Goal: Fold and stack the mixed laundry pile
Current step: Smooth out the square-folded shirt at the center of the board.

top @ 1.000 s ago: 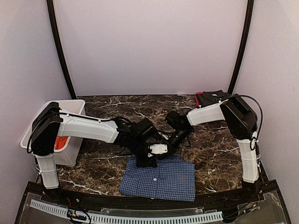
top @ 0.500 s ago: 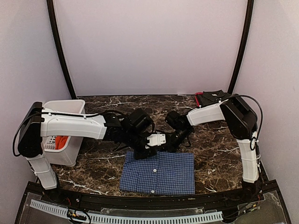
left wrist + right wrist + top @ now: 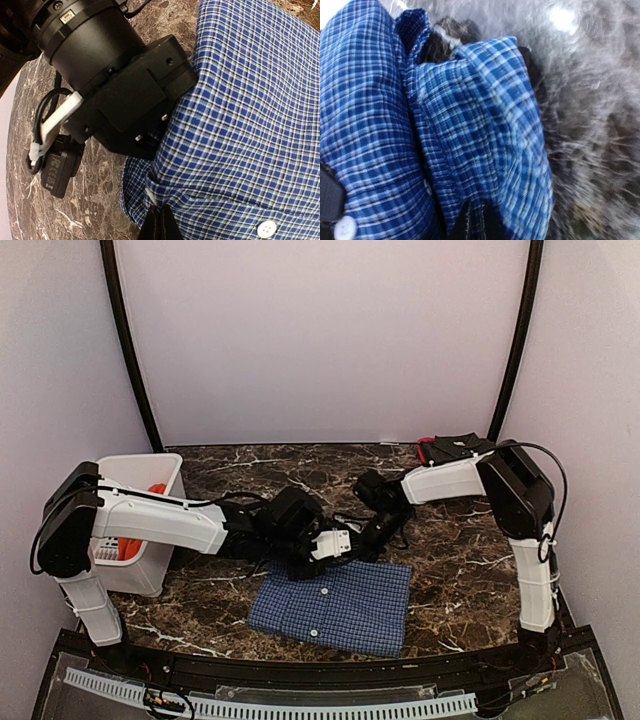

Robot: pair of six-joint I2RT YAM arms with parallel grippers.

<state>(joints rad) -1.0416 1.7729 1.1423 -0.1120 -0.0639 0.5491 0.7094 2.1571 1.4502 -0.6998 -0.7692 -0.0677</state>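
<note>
Two robot arms meet over a folded blue-and-white small-checked collared cloth shirt [image 3: 335,608] lying flat at the 6 o'clock side of a dark brown white-veined marble table [image 3: 450,550]. The left gripper [image 3: 318,562] reaches the garment's far edge at about 11 o'clock; in the left wrist view its fingers [image 3: 156,227] are pressed together, pinching a fold of checked cloth beside a white button. The right gripper [image 3: 368,550] sits just beside it at the same far edge, toward 1 o'clock, its nearly closed fingers [image 3: 465,222] nipping bunched fabric in the blurred right wrist view. A plain bright orange-red cloth shirt [image 3: 125,545] lies crumpled inside a white slotted plastic basket [image 3: 140,578] at the table's 9 o'clock side, well apart from the checked garment. A dark flat object with a red edge [image 3: 455,450] rests at 1 o'clock.
</note>
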